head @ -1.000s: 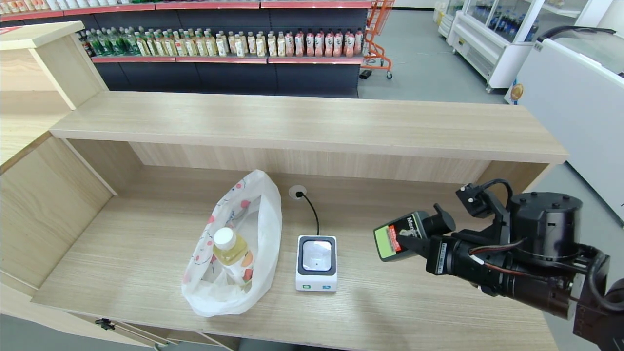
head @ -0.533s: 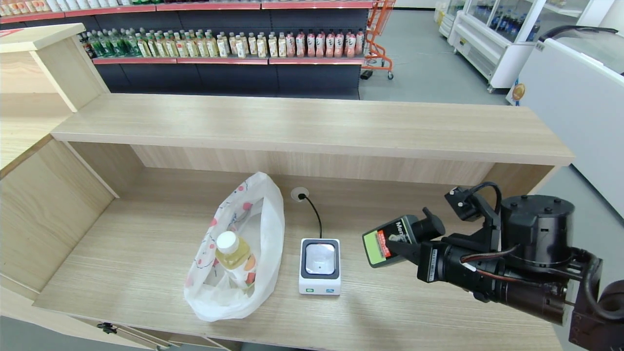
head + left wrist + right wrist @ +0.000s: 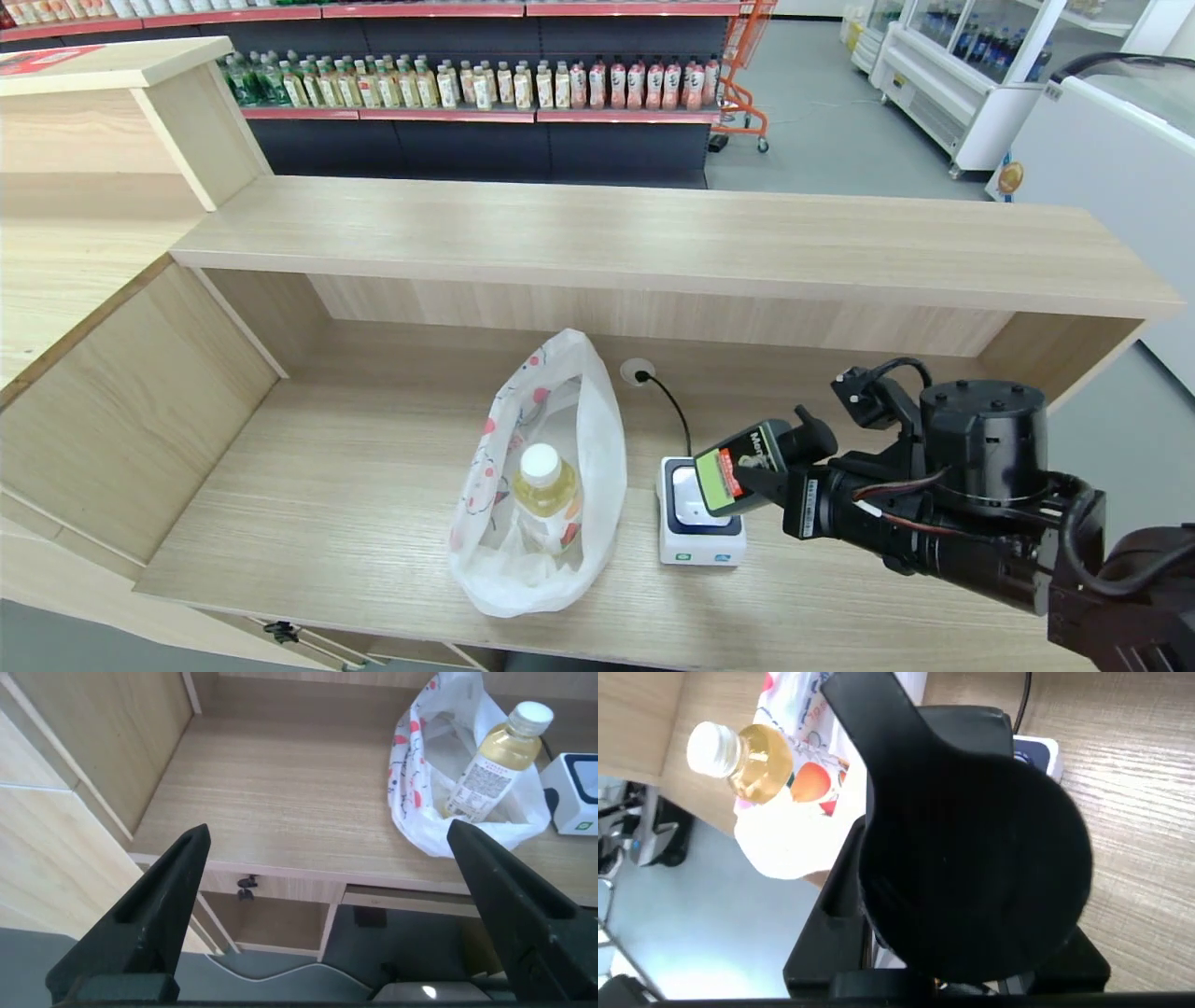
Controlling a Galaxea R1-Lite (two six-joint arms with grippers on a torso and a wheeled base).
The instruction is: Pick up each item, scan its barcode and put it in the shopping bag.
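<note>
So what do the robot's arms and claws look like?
The right arm is black, built of round tubes with a fat drum joint, looping black cables, thin red and white wires and a white sticker. The right gripper has black fingers. The left gripper has two flat, black, tapering fingers.

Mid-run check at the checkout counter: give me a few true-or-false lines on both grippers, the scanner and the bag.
1. The right gripper holds a black item with a green label. True.
2. The black item is held over the scanner. True.
3. The shopping bag is empty. False: a white-capped bottle stands in it.
4. The left gripper is shut on a bottle. False: it is open and holds nothing.
</note>
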